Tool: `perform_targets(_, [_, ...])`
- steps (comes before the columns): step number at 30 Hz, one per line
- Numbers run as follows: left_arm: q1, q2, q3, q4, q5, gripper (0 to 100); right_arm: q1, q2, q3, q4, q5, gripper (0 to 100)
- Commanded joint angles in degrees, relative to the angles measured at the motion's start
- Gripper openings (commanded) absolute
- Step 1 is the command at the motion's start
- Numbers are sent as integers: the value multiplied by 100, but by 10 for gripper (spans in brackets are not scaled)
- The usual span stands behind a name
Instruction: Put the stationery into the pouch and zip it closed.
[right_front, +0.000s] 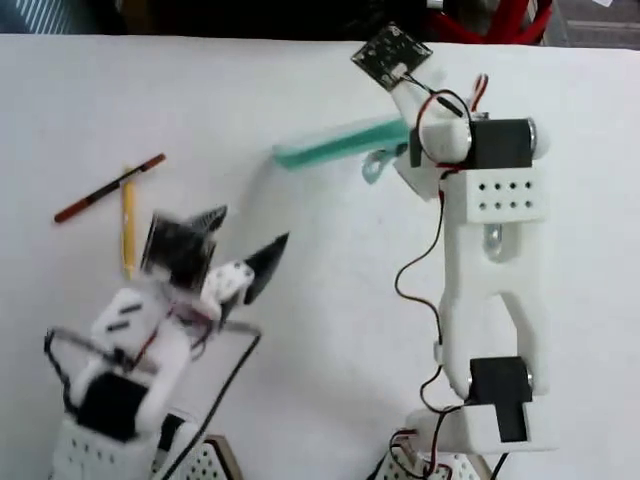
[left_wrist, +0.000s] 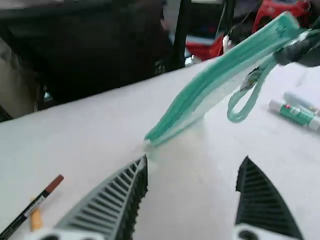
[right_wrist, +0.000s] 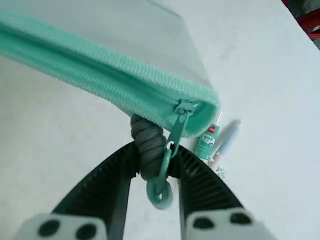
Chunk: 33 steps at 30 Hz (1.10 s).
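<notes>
- Now, the right gripper (right_wrist: 152, 150) is clamped narrowly on the zip-pull end of the mint pouch (right_front: 335, 142), holding that end above the table (right_front: 330, 300).
- The left gripper (right_front: 253, 228) gapes wide with nothing in it, its tips aimed at the pouch's lower end without touching.
- A red pencil (right_front: 110, 188) and a yellow pencil (right_front: 128, 225) lie well apart from the pouch.
- A green-labelled marker (left_wrist: 295, 112) lies near the pouch's held end.
</notes>
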Motion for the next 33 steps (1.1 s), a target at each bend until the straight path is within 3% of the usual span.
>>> perform_targets(1, [198,-1886,1002,-211,-53,282,-224,-75,-273,13,-229,18])
perform_targets(7, [-207,-1780,1881,-1477,-62,282,-453,101,-273,66,-237,18])
perform_targets(14, [-857,-1886,1881,-1512,-97,282,-66,-136,-949,699,-185,18])
perform_targets(17, [-760,-1895,1793,-1134,-255,286,136,-312,-1099,699,-185,18])
perform_targets(21, [4,-1895,1380,-176,-923,286,163,-620,-1099,716,-193,18])
perform_targets(25, [514,-1895,905,26,-949,286,136,-1042,-1099,716,-185,18])
perform_targets(33, [558,-1895,9,914,-914,285,-171,-1824,-1090,716,-35,18])
